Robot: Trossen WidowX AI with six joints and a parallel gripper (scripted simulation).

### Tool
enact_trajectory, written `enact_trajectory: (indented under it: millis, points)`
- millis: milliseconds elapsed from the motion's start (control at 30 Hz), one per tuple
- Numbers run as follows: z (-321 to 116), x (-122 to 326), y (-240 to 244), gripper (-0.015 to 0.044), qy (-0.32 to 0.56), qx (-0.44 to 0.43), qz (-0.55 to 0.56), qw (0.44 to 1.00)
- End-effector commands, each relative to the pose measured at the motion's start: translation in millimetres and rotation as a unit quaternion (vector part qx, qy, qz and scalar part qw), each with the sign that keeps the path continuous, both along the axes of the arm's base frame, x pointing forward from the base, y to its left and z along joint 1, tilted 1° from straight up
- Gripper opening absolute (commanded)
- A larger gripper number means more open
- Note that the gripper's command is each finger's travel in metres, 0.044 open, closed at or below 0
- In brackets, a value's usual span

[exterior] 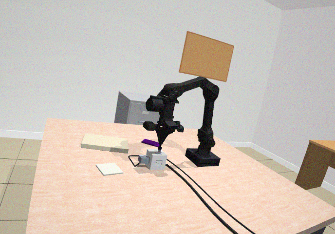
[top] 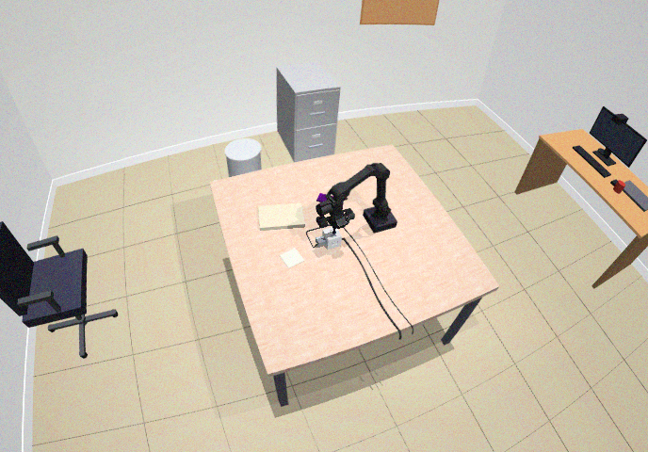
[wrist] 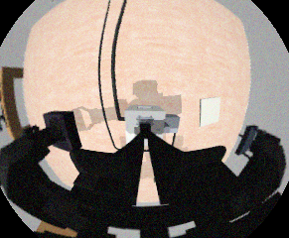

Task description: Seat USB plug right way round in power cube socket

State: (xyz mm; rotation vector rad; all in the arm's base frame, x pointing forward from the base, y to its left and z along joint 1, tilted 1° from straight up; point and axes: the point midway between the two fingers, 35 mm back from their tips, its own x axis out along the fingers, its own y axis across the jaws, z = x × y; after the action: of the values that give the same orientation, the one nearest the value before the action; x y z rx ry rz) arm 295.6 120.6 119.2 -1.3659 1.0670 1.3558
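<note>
The white power cube (top: 332, 240) (exterior: 156, 162) (wrist: 131, 118) stands on the table. A grey plug (exterior: 143, 159) (wrist: 172, 123) with a black cable loop sits in its side. My gripper (top: 333, 229) (exterior: 159, 146) (wrist: 146, 134) points down over the cube's top and is shut on the USB plug (exterior: 159, 150). The plug is small and dark with a light metal end, upright at the cube's top face, toward the arm side. The fingers hide much of it in the wrist view. How deep its end sits in the socket, and which way round it is, I cannot tell.
A cream book (top: 281, 216) (exterior: 104, 142) and a pale square note (top: 292, 257) (exterior: 109, 168) (wrist: 210, 111) lie on the cable loop's side. A purple item (top: 321, 198) (exterior: 150, 142) lies behind the gripper. Two black cables (top: 371, 274) (exterior: 190, 183) run from near the cube over the table's edge.
</note>
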Motion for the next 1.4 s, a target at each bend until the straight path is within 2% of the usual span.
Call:
enact_trajectory:
  millis: [0, 1367]
  points:
    - [-0.9, 0.7, -0.6, 0.0000, -0.001, -0.002, -0.003, 1.000]
    - [-5.8, 0.9, -0.7, 0.0000, -0.001, -0.002, -0.006, 1.000]
